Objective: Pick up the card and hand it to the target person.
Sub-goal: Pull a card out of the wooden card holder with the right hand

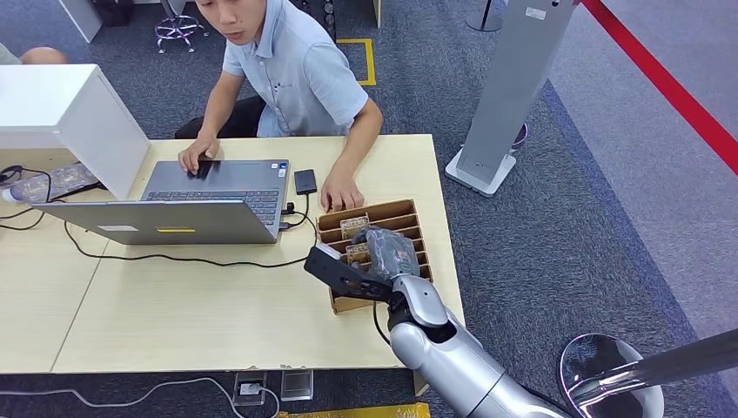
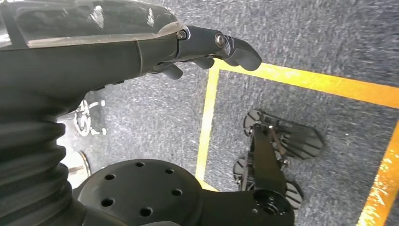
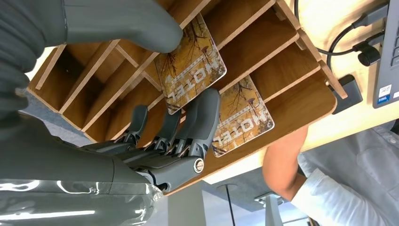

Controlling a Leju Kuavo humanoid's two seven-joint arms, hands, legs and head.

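A wooden card rack point(image 1: 412, 212) stands at the right end of the desk, with hotel cards upright in its slots. My right hand point(image 1: 384, 252) hovers over the rack's middle. In the right wrist view one card point(image 3: 190, 66) lies between the thumb point(image 3: 141, 28) and the fingers point(image 3: 197, 117), which reach into the slots; the card still sits in the rack point(image 3: 282, 52) and I see no firm pinch. A second card point(image 3: 242, 115) stands one slot further on. The person point(image 1: 296, 74) sits across the desk, one hand point(image 1: 341, 193) resting right by the rack. My left hand point(image 2: 207, 44) hangs over the floor, holding nothing.
An open laptop point(image 1: 200, 205) with a cable point(image 1: 174, 259) sits left of the rack, a small black device point(image 1: 305, 181) beside it. A white box point(image 1: 61, 113) stands at the far left. The desk's right edge point(image 1: 448, 252) is close to the rack; a grey pillar point(image 1: 509, 96) stands beyond.
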